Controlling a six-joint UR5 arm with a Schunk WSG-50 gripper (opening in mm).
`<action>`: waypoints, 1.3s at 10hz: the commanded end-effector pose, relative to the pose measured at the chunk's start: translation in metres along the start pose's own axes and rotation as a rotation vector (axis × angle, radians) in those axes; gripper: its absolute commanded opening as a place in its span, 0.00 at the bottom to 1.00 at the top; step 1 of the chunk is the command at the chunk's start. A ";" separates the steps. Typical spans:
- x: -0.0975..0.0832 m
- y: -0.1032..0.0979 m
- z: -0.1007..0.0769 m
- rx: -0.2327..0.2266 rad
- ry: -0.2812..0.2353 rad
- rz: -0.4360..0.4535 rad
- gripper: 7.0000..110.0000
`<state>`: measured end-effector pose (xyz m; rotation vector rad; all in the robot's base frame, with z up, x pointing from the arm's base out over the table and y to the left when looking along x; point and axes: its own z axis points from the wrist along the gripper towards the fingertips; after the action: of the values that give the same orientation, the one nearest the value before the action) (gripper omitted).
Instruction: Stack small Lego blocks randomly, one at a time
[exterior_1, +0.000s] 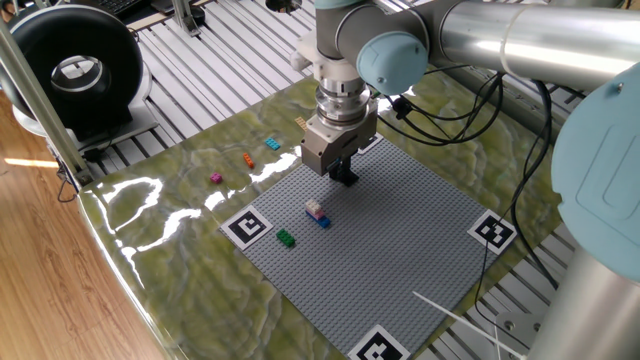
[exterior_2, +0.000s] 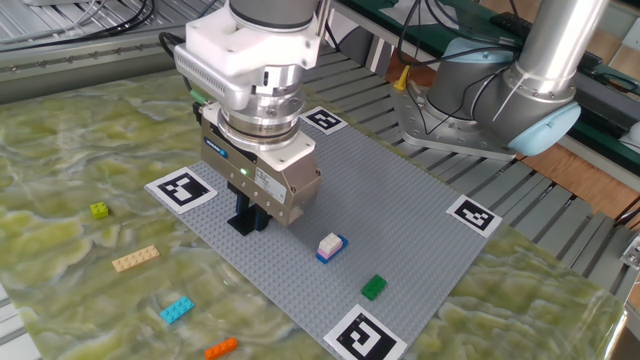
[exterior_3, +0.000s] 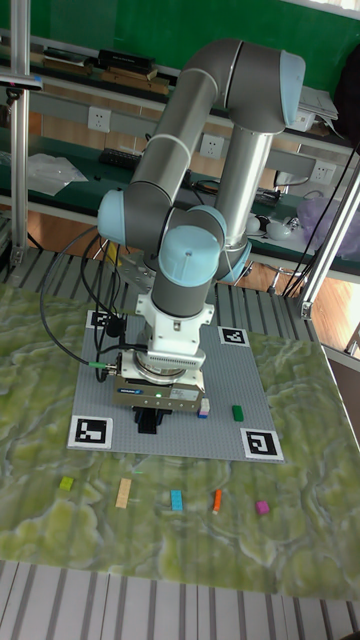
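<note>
My gripper (exterior_1: 344, 177) (exterior_2: 248, 220) (exterior_3: 150, 424) stands upright with its black fingertips down at the grey baseplate (exterior_1: 400, 245) (exterior_2: 400, 190), near its far-left part. The fingers merge into one dark mass, so the gap does not show. A white-pink block sits stacked on a blue one (exterior_1: 317, 211) (exterior_2: 329, 246) (exterior_3: 204, 408), a little to the side of the gripper. A green block (exterior_1: 285, 238) (exterior_2: 373, 287) lies alone on the plate. Off the plate lie magenta (exterior_1: 215, 178), orange (exterior_2: 221, 348), cyan (exterior_2: 176, 310), tan (exterior_2: 135, 258) and yellow-green (exterior_2: 99, 210) blocks.
Black-and-white marker tags (exterior_2: 182, 187) (exterior_2: 360, 334) sit at the baseplate's corners. A green marbled mat (exterior_2: 60, 150) surrounds the plate. A black round device (exterior_1: 75, 70) stands beyond the table edge. Cables (exterior_1: 480, 110) hang behind the arm.
</note>
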<state>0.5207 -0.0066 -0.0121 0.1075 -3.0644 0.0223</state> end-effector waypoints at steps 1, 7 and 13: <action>-0.002 0.003 -0.002 -0.009 -0.001 0.010 0.15; -0.002 0.001 -0.002 -0.009 -0.002 0.006 0.15; -0.002 0.002 -0.001 -0.012 0.001 -0.002 0.15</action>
<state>0.5218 -0.0065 -0.0123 0.1169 -3.0615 0.0234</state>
